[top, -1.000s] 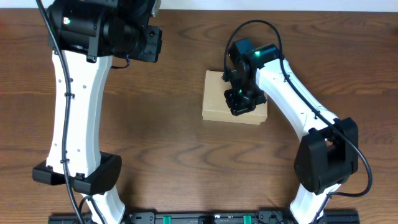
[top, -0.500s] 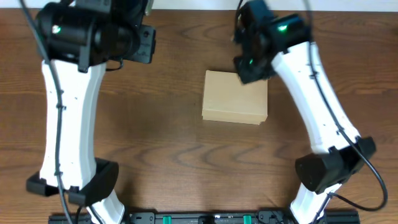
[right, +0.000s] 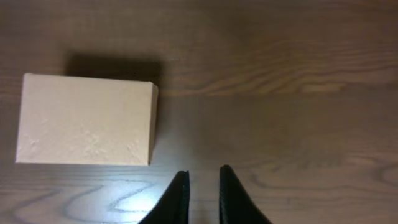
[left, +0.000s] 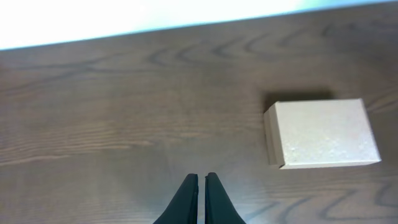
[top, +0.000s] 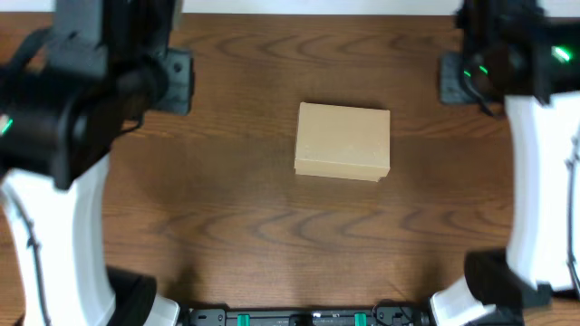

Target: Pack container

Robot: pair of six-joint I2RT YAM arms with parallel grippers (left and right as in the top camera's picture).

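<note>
The container (top: pixel 343 142) is a plain tan cardboard box with its lid down, lying flat on the table's middle. Nothing touches it. In the left wrist view the container (left: pixel 320 132) lies to the right, and my left gripper (left: pixel 201 177) hangs high above bare wood, shut and empty. In the right wrist view the container (right: pixel 84 119) lies to the left. My right gripper (right: pixel 203 171) floats over bare wood beside it, its jaws open by a narrow gap with nothing between them.
The dark wooden table (top: pixel 227 208) carries only the box. My left arm (top: pixel 72 109) looms large over the left side and my right arm (top: pixel 535 72) over the back right corner. A pale wall edge (left: pixel 124 18) marks the table's far side.
The right gripper lifted off the box top and swung up to the back right, its jaws parting slightly. The left arm rose closer to the overhead camera. The box stayed put.
</note>
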